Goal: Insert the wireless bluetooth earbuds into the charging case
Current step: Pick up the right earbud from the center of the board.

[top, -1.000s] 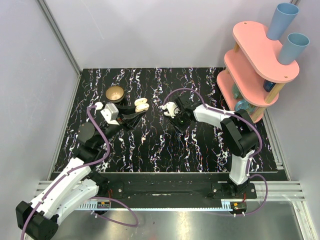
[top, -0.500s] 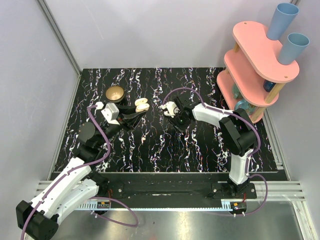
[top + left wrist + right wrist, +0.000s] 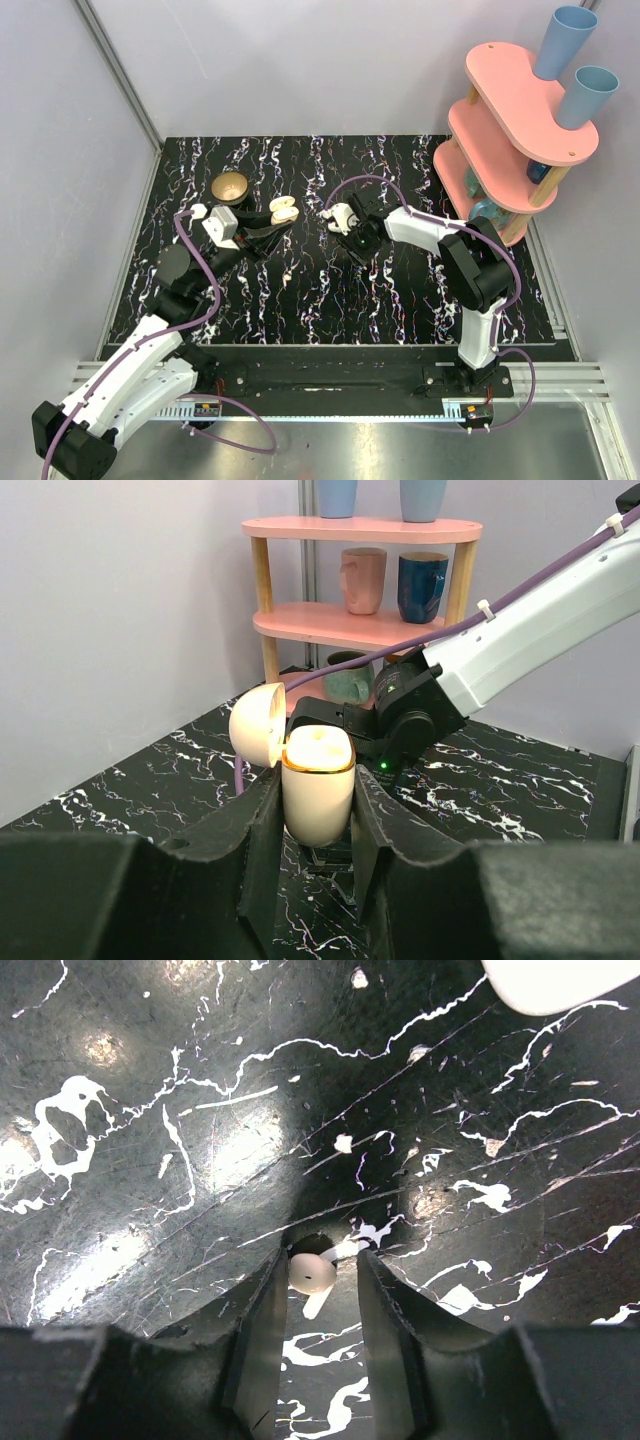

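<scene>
We see left fingers (image 3: 262, 830) pinching the case (image 3: 316, 785) by its sides, lid open, off the desk (image 3: 150, 1110). The right fingers (image 3: 255, 1340) are slightly spread around a bud (image 3: 311, 1273) lying on the desk. We judge it light, hard and slippery, so we'd pinch across the head, gently.

Table (image 3: 300, 300): the black top with white marbled veining is running wall to wall and is reflecting soft glare patches.

- Far left: a brass-coloured round bowl (image 3: 231, 186) is sitting upright, mouth up.
- Around mid-table: one earbud (image 3: 312, 1273) is lying directly on the dark surface, its round white head showing and its stem pointing toward the near side.
- Far right corner: a pink three-tier shelf (image 3: 490, 70) is standing at the table's edge. Two blue tumblers (image 3: 563, 40) are standing on its top tier, a pink mug (image 3: 362, 580) and a dark blue mug (image 3: 422, 586) are sitting side by side on the middle tier, and a green mug (image 3: 348, 677) is sitting on the lowest.
</scene>
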Robot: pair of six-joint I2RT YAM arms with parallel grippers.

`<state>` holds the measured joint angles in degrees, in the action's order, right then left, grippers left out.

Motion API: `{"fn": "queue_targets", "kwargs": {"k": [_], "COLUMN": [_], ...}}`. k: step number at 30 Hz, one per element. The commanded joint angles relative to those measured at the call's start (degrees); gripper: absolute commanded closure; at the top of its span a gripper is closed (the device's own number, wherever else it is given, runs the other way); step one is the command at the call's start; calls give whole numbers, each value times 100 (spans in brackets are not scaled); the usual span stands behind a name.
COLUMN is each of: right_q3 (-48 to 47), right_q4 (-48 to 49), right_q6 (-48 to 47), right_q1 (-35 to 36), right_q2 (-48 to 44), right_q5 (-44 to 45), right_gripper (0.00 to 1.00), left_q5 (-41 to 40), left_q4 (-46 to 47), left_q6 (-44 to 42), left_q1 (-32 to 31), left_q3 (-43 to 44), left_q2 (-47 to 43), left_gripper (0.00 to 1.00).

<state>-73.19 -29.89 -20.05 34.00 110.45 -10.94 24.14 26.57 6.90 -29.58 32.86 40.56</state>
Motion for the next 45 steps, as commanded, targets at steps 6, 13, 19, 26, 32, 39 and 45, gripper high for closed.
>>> {"fn": "queue_targets", "kwargs": {"k": [6, 13, 19, 26, 32, 39, 45], "right_q3": [-222, -240, -336, -363, -354, -398, -468], "right_q4": [-236, -272, -272, -237, -360, -377, -369], "right_q6": [89, 72, 107, 204, 204, 221, 352], "right_q1": [89, 89, 89, 89, 89, 98, 89], "right_q2": [29, 46, 152, 178, 134, 160, 126], "right_q5": [189, 285, 242, 215, 215, 224, 259], "right_gripper": [57, 57, 57, 58, 58, 63, 74], "left_q5": [-50, -67, -85, -94, -94, -76, -41], "left_q4": [200, 191, 156, 156, 138, 147, 156], "left_q6": [-48, -48, -57, -48, -30, -22, -13], "left_q1": [-12, -12, -12, -12, -12, -12, -12], "left_q3": [36, 18, 18, 36, 27, 54, 63], "left_q2": [-109, -144, -162, -145, -153, -127, -109], "left_gripper": [100, 100, 100, 100, 100, 100, 100]}}
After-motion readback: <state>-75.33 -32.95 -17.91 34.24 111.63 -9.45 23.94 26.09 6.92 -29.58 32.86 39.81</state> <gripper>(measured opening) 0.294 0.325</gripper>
